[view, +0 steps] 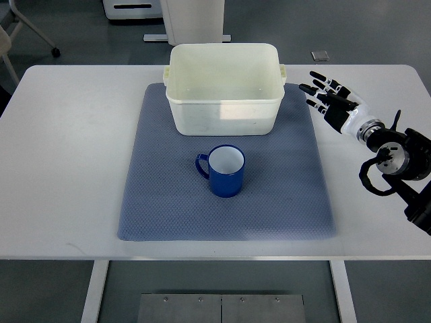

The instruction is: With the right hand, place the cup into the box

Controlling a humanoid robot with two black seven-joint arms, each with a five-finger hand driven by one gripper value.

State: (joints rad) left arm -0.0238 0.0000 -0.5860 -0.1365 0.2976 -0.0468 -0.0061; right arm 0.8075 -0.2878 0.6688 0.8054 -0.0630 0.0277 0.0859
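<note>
A blue cup (pixel 225 171) stands upright near the middle of a grey mat (pixel 161 202) on the white table (pixel 67 168), handle pointing left. Just behind it, toward the far edge, sits an open cream box (pixel 224 111). The right robot hand (pixel 328 99) hovers near the table's right edge, fingers spread, holding nothing.

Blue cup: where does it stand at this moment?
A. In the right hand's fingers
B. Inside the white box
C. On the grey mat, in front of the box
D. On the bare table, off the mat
C: the blue cup stands upright on the grey mat, apart from the white box and the right hand.
</note>
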